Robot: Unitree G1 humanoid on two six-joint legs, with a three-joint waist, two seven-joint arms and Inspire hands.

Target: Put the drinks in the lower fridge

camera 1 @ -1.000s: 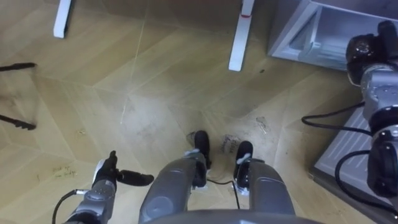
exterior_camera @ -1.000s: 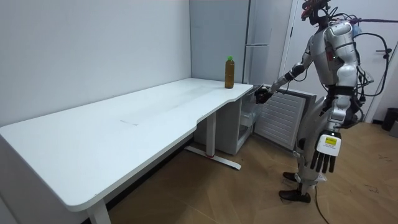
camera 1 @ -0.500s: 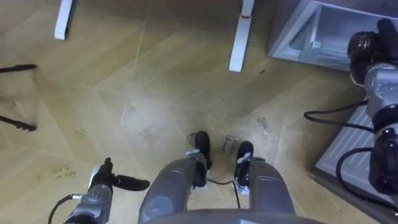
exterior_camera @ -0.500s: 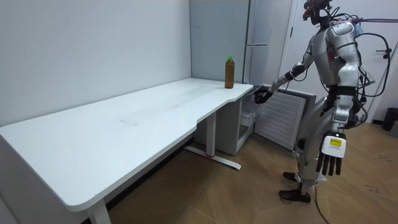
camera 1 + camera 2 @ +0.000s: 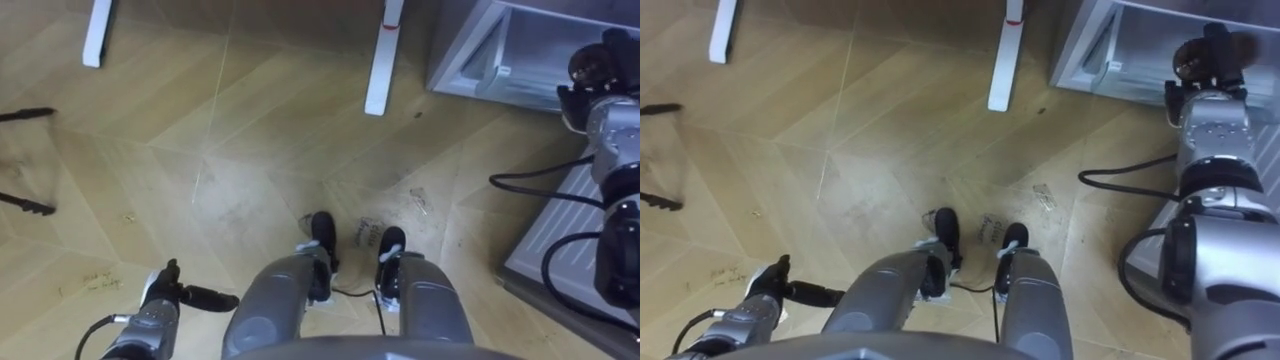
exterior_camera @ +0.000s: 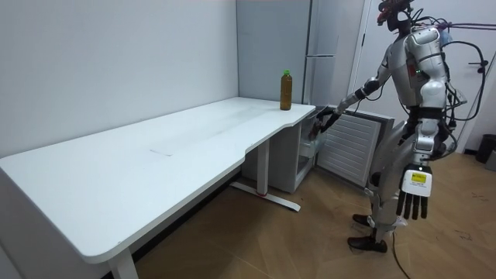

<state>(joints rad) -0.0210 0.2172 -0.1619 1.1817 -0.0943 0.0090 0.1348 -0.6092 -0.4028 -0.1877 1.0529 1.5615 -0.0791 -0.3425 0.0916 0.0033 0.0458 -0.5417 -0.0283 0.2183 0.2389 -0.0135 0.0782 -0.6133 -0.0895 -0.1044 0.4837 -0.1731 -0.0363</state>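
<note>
A brown drink bottle with a green cap [image 6: 286, 91] stands upright on the white table's [image 6: 155, 155] far corner, next to the fridge. The lower fridge [image 5: 497, 55] is open, its door [image 6: 349, 147] swung out toward me. My right hand [image 6: 319, 122] reaches out to the fridge opening with its fingers stretched and another brown drink bottle seen between them; the eye views show it from behind [image 5: 600, 65] at the compartment's edge. Beside my thigh my left hand [image 5: 168, 302] hangs open and empty [image 6: 413, 195]. The inside of the compartment behind my right hand is partly hidden.
I stand on a wooden floor in front of the fridge, the table on my left. The table's white feet [image 5: 384, 60] rest on the floor ahead. Thin black legs of a stand [image 5: 25, 115] poke in at the left. The open door [image 5: 560, 240] is on my right.
My right hand's fingers have uncurled from around a bottle to straight at the fridge opening. The left hand has shifted a little at my side.
</note>
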